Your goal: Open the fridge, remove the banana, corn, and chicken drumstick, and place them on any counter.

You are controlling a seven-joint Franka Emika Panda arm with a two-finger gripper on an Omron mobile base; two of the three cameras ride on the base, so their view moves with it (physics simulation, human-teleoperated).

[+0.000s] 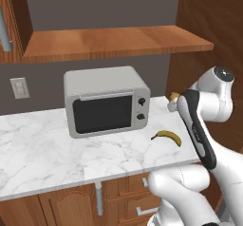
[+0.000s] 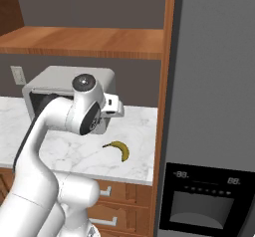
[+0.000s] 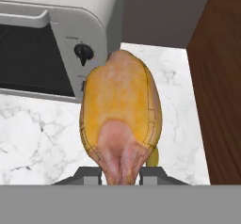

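My gripper (image 3: pixel 120 176) is shut on the chicken drumstick (image 3: pixel 120 110), an orange-brown lump clamped by its narrow end between the two fingers. It hangs above the white marble counter (image 3: pixel 179 91), just right of the microwave. In the left base view a bit of the drumstick (image 1: pixel 174 96) peeks out past the hand. The yellow banana (image 1: pixel 167 136) lies on the counter (image 1: pixel 42 149) near its front right corner, below the hand; the same banana (image 2: pixel 118 150) shows in the right base view. The grey fridge (image 2: pixel 214 106) stands at the right, showing its door front and dispenser panel. The corn is out of view.
A grey microwave (image 1: pixel 105 101) sits on the counter left of the hand, under a wooden shelf (image 1: pixel 114 42). A brown wooden side panel (image 3: pixel 216 77) walls the counter's right end. Drawers with silver handles (image 1: pixel 98 197) run below the countertop.
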